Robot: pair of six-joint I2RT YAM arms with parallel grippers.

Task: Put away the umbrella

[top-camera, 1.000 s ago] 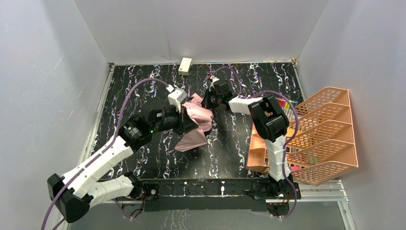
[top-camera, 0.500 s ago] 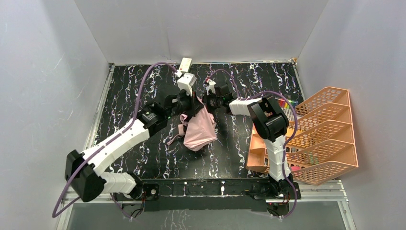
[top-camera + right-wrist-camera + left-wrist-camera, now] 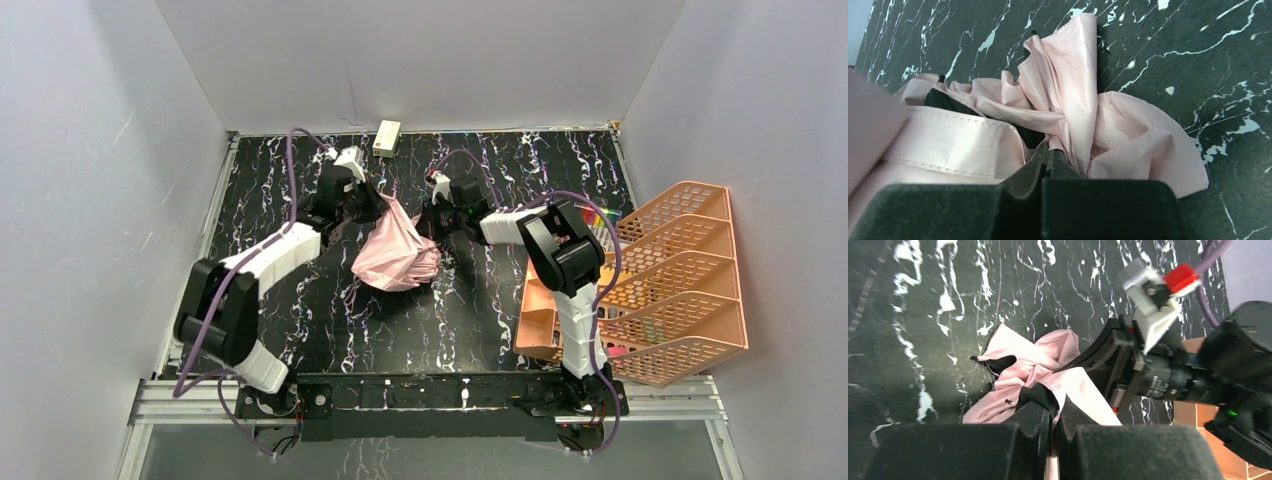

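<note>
The umbrella (image 3: 398, 250) is a crumpled bundle of pale pink fabric with black showing inside, in the middle of the black marbled table. My left gripper (image 3: 378, 205) is at its upper left edge, shut on a fold of pink and black fabric (image 3: 1048, 392). My right gripper (image 3: 428, 217) is at its upper right edge, shut on a fold of the pink fabric (image 3: 1063, 135). A wide pink strap (image 3: 953, 142) crosses the left of the right wrist view. The handle does not show.
A small cream box (image 3: 387, 137) lies at the table's far edge. An orange mesh organiser rack (image 3: 660, 285) stands at the right edge, close to the right arm's base. White walls close in the table at the left, back and right.
My left arm has swung down and towards the back, carrying the fabric edge with it. The umbrella bundle has stayed near the middle of the table. The right gripper has stayed nearly still.
</note>
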